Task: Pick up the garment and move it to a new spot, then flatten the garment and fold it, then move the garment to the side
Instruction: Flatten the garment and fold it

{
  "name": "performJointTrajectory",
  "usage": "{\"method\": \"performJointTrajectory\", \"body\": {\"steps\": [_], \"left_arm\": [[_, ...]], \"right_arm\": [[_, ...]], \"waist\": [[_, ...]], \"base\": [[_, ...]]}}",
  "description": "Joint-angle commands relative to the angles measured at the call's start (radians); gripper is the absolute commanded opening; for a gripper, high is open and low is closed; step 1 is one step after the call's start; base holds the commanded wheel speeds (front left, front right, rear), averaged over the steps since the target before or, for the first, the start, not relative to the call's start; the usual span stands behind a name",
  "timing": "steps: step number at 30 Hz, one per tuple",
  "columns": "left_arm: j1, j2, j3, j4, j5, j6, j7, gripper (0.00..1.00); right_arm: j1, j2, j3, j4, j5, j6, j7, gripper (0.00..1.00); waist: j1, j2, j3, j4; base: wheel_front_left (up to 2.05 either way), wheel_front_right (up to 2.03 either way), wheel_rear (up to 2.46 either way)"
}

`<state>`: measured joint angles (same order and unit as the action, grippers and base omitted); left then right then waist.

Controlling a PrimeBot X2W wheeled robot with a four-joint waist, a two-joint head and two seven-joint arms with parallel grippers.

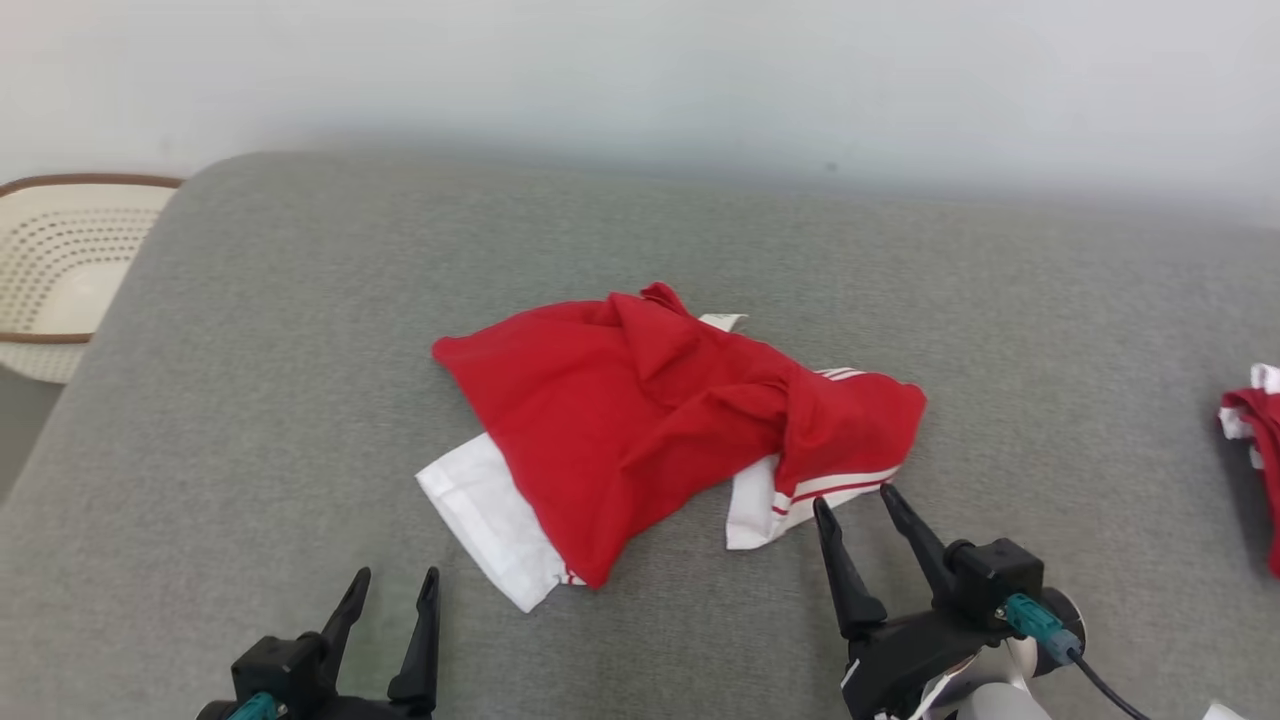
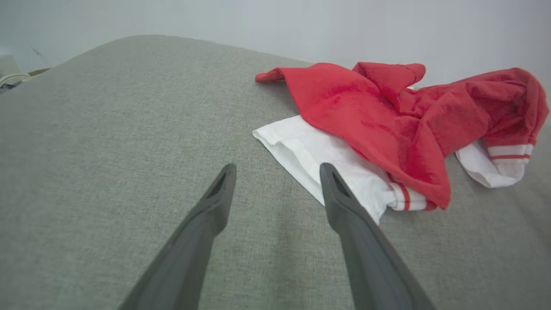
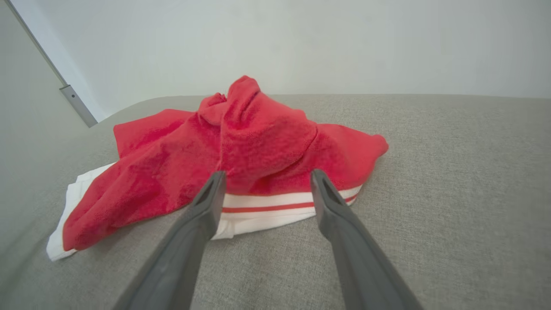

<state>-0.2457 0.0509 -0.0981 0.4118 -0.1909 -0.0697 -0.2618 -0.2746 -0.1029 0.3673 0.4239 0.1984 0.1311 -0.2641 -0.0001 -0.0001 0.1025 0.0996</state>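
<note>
The garment (image 1: 640,420) is red with white, red-striped cuffs and lies crumpled in the middle of the grey cushion (image 1: 300,350). My left gripper (image 1: 395,578) is open near the front edge, just left of the garment's white cuff (image 2: 310,155), touching nothing. My right gripper (image 1: 853,497) is open too, its tips right at the striped cuff (image 3: 267,206) on the garment's near right side, with nothing between the fingers. The same red garment (image 2: 387,116) (image 3: 241,150) lies ahead of both wrist cameras.
A cream perforated basket (image 1: 60,260) with a brown rim stands off the cushion's left end. Another red and white cloth (image 1: 1255,440) lies at the right edge. A pale wall runs behind the cushion.
</note>
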Motion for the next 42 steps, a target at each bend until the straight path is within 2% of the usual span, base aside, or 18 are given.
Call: {"method": "performJointTrajectory", "body": {"steps": [1,8,15,17,18,24,28,32,39,42], "left_arm": [[0.026,0.000,0.006,-0.014,-0.008,-0.006,-0.004,1.00],[0.028,0.000,-0.014,-0.032,-0.033,0.000,-0.004,1.00],[0.019,0.000,-0.026,-0.043,-0.046,0.000,-0.004,1.00],[0.017,0.000,-0.029,-0.045,-0.044,-0.001,-0.004,1.00],[0.017,0.000,-0.029,-0.047,-0.046,-0.001,-0.004,1.00],[0.031,0.000,-0.022,-0.058,-0.049,0.009,-0.004,1.00],[0.046,0.000,-0.031,-0.062,-0.063,0.009,-0.004,1.00],[0.043,0.000,-0.047,-0.064,-0.076,0.010,-0.004,1.00],[0.032,0.000,-0.078,-0.050,-0.095,0.016,-0.004,1.00],[0.037,0.000,-0.092,-0.044,-0.105,0.018,-0.004,1.00]], "right_arm": [[0.006,-0.003,0.017,0.019,0.017,-0.001,0.000,1.00],[-0.023,-0.009,0.021,0.071,0.027,-0.001,0.000,1.00],[-0.056,-0.005,-0.035,0.156,-0.024,-0.001,0.000,1.00],[-0.066,0.000,-0.053,0.186,-0.038,-0.001,0.000,0.75],[-0.067,0.001,-0.062,0.202,-0.043,-0.001,0.000,0.00],[-0.082,-0.051,-0.134,0.212,-0.055,-0.001,0.000,0.00],[-0.080,-0.104,-0.185,0.160,-0.067,-0.001,0.000,0.00],[-0.132,-0.184,-0.212,0.088,-0.087,-0.001,0.000,0.00],[-0.321,-0.313,-0.170,0.031,-0.141,-0.001,0.000,0.00],[-0.385,-0.354,-0.132,0.052,-0.154,-0.001,0.000,0.00]], "waist": [[0.0001,0.0001,-0.001,0.051],[0.0001,0.0001,0.020,0.111],[0.0001,0.0001,0.034,0.161],[0.0001,0.0001,0.038,0.170],[0.0001,0.0001,0.039,0.173],[0.0001,0.0001,0.029,0.165],[0.0001,0.0001,0.017,0.139],[0.0001,0.0001,0.008,0.107],[0.0001,0.0001,-0.014,0.067],[0.0001,0.0001,-0.024,0.063]], "base": [[0.00,0.00,0.00],[0.00,0.00,0.00],[0.00,0.00,0.00],[0.00,0.00,0.00],[0.00,0.00,0.00],[0.00,0.00,0.00],[0.00,0.00,0.00],[0.00,0.00,0.00],[0.00,0.00,0.00],[0.00,0.00,0.00]]}}
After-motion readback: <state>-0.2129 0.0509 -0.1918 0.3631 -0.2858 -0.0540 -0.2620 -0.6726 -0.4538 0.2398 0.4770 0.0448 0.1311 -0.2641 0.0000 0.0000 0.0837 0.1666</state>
